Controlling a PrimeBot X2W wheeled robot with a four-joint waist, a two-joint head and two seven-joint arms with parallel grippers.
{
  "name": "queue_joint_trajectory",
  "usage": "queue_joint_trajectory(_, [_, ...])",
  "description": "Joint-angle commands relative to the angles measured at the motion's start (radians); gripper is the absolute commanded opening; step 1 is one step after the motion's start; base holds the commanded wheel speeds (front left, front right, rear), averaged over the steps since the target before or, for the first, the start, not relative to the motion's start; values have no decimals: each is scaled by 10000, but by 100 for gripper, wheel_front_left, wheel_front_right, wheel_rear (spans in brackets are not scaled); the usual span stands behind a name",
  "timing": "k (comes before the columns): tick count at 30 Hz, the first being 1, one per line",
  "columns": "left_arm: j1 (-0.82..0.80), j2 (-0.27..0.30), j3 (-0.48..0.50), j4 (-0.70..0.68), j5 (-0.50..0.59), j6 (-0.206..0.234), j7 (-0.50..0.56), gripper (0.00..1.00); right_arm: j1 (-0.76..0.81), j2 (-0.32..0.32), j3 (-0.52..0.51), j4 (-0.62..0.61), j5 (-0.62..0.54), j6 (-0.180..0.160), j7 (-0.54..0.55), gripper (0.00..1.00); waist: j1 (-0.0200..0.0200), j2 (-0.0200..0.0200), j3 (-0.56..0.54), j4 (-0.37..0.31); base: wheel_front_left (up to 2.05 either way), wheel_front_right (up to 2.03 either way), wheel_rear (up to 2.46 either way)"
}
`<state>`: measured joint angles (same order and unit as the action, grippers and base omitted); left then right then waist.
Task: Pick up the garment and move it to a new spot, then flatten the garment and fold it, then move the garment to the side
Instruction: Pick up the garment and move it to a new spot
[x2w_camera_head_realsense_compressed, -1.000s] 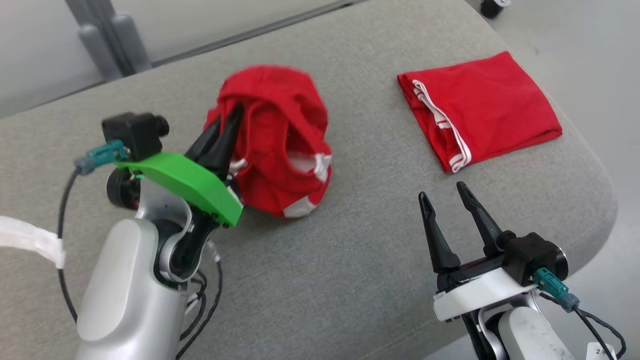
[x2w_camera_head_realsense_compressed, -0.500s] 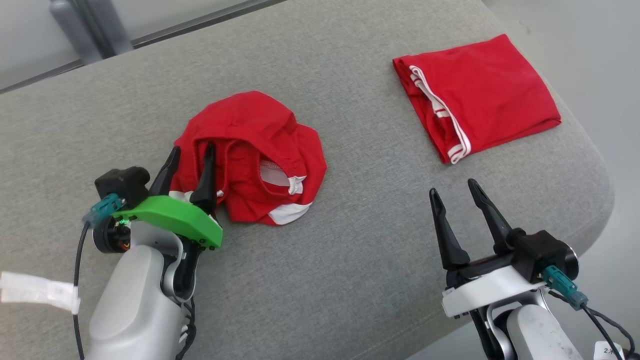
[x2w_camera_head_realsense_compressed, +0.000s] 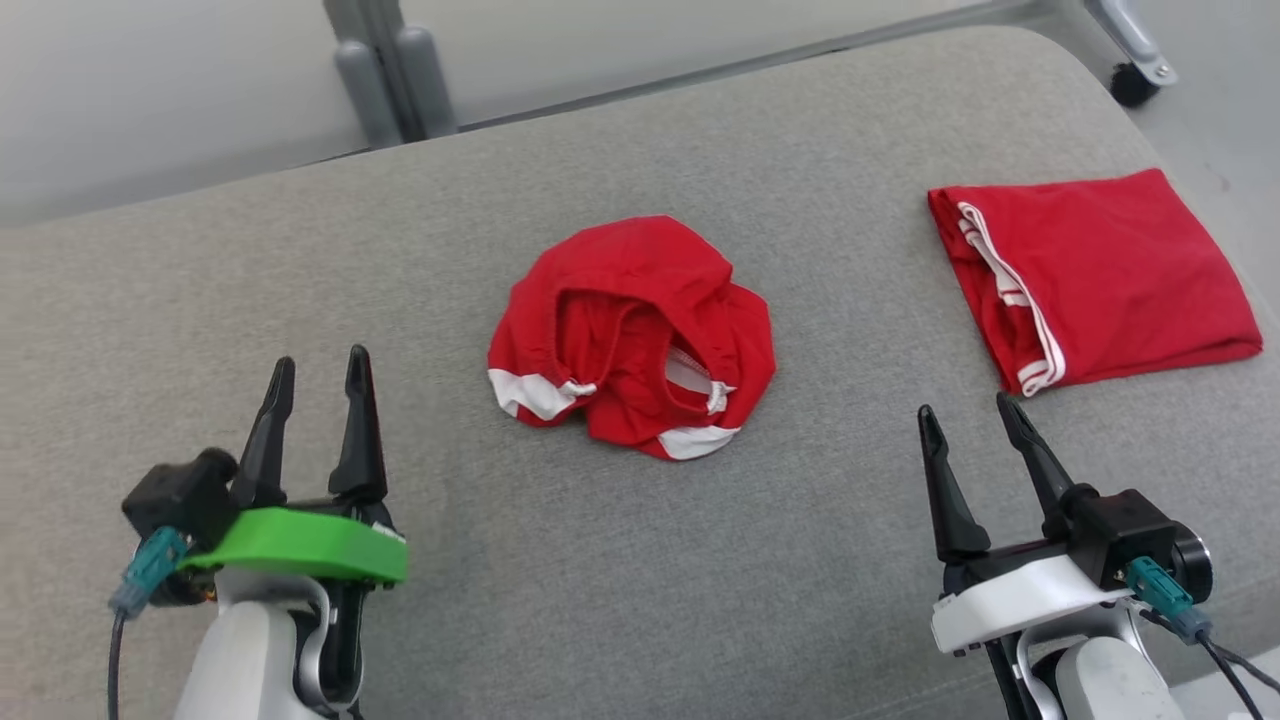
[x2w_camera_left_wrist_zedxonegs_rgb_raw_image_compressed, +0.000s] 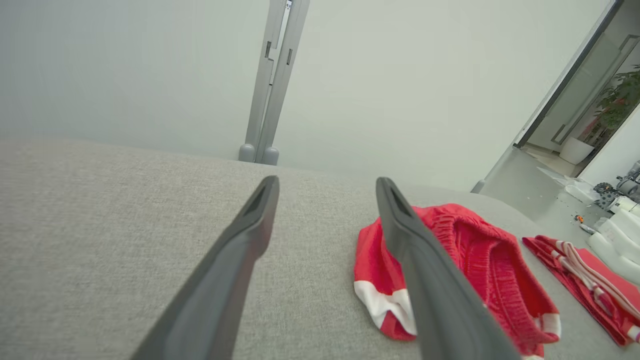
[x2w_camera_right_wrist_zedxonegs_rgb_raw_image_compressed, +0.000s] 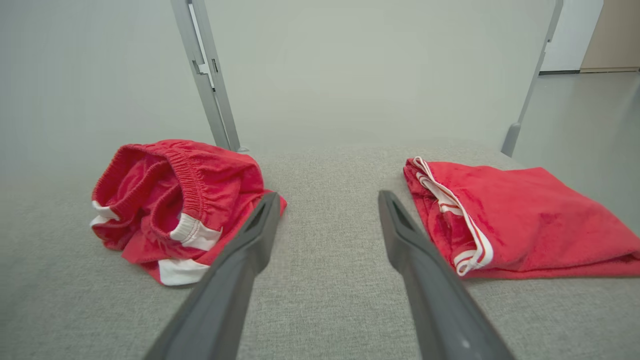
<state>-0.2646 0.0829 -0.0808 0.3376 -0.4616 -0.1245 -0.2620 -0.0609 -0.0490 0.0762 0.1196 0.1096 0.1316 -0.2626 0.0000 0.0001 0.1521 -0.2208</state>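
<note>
A crumpled red garment (x2w_camera_head_realsense_compressed: 632, 335) with white trim lies bunched in the middle of the grey cushioned surface (x2w_camera_head_realsense_compressed: 500, 560); the same crumpled garment (x2w_camera_left_wrist_zedxonegs_rgb_raw_image_compressed: 460, 272) (x2w_camera_right_wrist_zedxonegs_rgb_raw_image_compressed: 175, 200) appears in both wrist views. My left gripper (x2w_camera_head_realsense_compressed: 320, 368) stands open at the lower left, apart from the garment and empty. At the lower right my right gripper (x2w_camera_head_realsense_compressed: 968, 412) is open too, holding nothing, between the crumpled garment and a folded one.
A second red garment (x2w_camera_head_realsense_compressed: 1095, 275) (x2w_camera_right_wrist_zedxonegs_rgb_raw_image_compressed: 515, 222), folded flat with white stripes, lies at the right near the surface's rounded edge. Grey metal posts (x2w_camera_head_realsense_compressed: 385, 70) rise behind the far edge. A caster wheel (x2w_camera_head_realsense_compressed: 1135, 80) sits on the floor at the upper right.
My left gripper let go of the crumpled garment, which dropped onto the surface, and drew back to the lower left. The camera shifted too, so the whole scene sits further right.
</note>
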Motion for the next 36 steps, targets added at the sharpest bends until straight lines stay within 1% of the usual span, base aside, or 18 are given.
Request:
queue_joint_trajectory(1, [329,-56,159,-287,285,-58,-30,100,241,-30,-108,43,-64,-19,-27,100,0,-1,-787,952,0,0,0])
queue_joint_trajectory(4, [1010,-189,463,-651,690,-53,-30,100,366,-30,-324,106,-111,-19,-27,100,0,-1,-965,1309,0,0,0])
queue_joint_trajectory(7, [1380,-221,594,-615,904,-61,-31,100,456,-30,-462,207,-173,-19,-27,100,0,-1,-1091,1507,0,0,0])
queue_joint_trajectory(13, [2106,-165,901,-584,1499,-63,-32,100,580,-28,-461,490,-154,-19,-27,100,0,-1,-1290,1564,0,0,0])
queue_joint_trajectory(19, [2722,-206,1502,-1113,2112,-64,-31,100,603,-28,-417,688,-74,-19,-27,100,0,-1,-1379,1492,0,0,0])
queue_joint_trajectory(27, [3260,-267,1576,-1574,2283,-66,-33,100,656,-28,-546,775,-104,-19,-27,100,0,-1,-1401,1521,0,0,0])
queue_joint_trajectory(36, [3542,-296,1629,-1722,2330,-66,-34,100,644,-28,-672,795,-135,-19,-27,100,0,-1,-1392,1635,0,0,0])
